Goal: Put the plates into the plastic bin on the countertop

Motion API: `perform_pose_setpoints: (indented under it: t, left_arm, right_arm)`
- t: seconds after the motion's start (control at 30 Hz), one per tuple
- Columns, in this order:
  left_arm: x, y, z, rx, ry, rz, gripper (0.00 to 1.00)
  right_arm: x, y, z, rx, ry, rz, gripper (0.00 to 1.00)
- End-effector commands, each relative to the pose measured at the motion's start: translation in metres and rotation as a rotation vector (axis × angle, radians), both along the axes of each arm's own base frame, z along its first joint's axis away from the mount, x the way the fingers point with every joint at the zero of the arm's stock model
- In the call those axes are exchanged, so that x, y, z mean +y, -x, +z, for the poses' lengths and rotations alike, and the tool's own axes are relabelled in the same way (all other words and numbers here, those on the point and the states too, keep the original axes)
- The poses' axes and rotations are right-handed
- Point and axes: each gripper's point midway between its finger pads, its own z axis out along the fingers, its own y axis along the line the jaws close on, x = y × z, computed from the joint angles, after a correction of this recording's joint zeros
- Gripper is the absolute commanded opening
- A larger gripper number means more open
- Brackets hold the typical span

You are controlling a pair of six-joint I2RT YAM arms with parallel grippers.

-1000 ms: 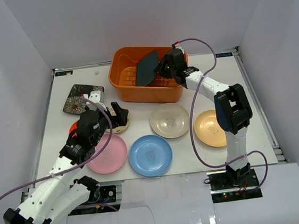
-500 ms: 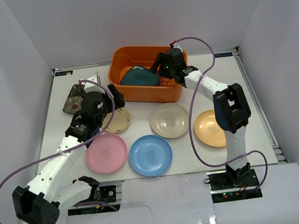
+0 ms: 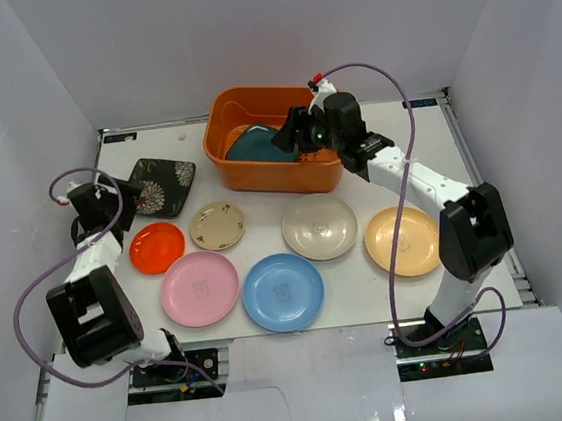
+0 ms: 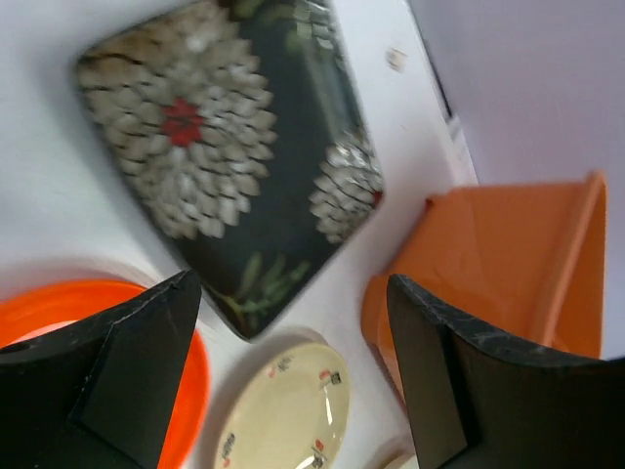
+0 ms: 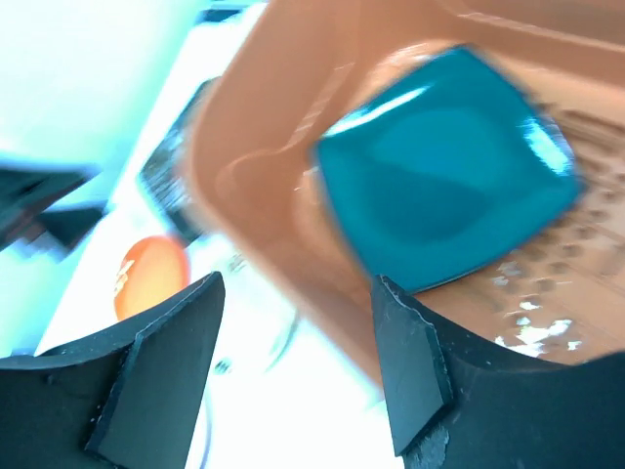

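Note:
The orange plastic bin (image 3: 270, 171) stands at the back of the white countertop (image 3: 260, 198), and the square teal plate (image 3: 252, 143) lies inside it. My right gripper (image 3: 289, 135) hovers over the bin's right part, open and empty; its wrist view shows the teal plate (image 5: 449, 195) beyond the open right gripper (image 5: 298, 288). My left gripper (image 3: 126, 193) stands open at the left edge of the black floral plate (image 3: 163, 178). In the left wrist view that black floral plate (image 4: 229, 166) lies just ahead of the open left gripper (image 4: 293, 290).
On the countertop lie an orange-red plate (image 3: 157, 247), a small beige plate (image 3: 216, 225), a pink plate (image 3: 200, 288), a blue plate (image 3: 282, 291), a cream plate (image 3: 319, 227) and a yellow-tan plate (image 3: 402, 241). White walls enclose the table.
The right gripper has opened and the teal plate has dropped flat into the bin. The left arm has swung left to the black floral plate, uncovering the orange-red plate.

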Motion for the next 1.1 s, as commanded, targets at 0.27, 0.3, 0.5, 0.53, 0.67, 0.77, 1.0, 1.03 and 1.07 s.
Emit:
perform_pose_setpoints:
  t: [0.27,0.3,0.5,0.53,0.67,0.77,1.0,1.03,1.07]
  left_arm:
    - [0.056,-0.024,-0.068,-0.017,0.211,-0.005,0.83]
    - [0.062,-0.028,-0.068,-0.032,0.209,-0.003,0.83]
    - [0.074,-0.045,-0.088,-0.021,0.18,-0.023,0.75]
    - [0.075,-0.048,-0.091,-0.017,0.182,-0.029,0.74]
    - [0.076,-0.054,-0.111,0.002,0.195,-0.044,0.67]
    - [0.076,-0.057,-0.125,0.0,0.223,-0.038,0.63]
    - [0.074,-0.062,-0.119,-0.099,0.273,-0.034,0.01]
    - [0.074,-0.063,-0.113,-0.116,0.277,-0.03,0.0]
    - [0.075,-0.063,-0.1,-0.141,0.271,-0.027,0.0]
  right_arm:
    - [0.03,0.089,0.023,-0.149,-0.043,0.286,0.66]
    - [0.03,0.09,0.022,-0.151,-0.042,0.291,0.66]
    - [0.033,0.099,0.02,-0.142,-0.066,0.321,0.65]
    - [0.035,0.101,0.019,-0.141,-0.071,0.327,0.65]
    - [0.036,0.1,0.014,-0.127,-0.071,0.324,0.64]
    - [0.038,0.1,0.013,-0.12,-0.075,0.324,0.64]
    - [0.043,0.102,0.015,-0.108,-0.09,0.328,0.64]
    - [0.045,0.103,0.014,-0.106,-0.09,0.331,0.64]
    - [0.046,0.103,0.014,-0.103,-0.091,0.335,0.64]
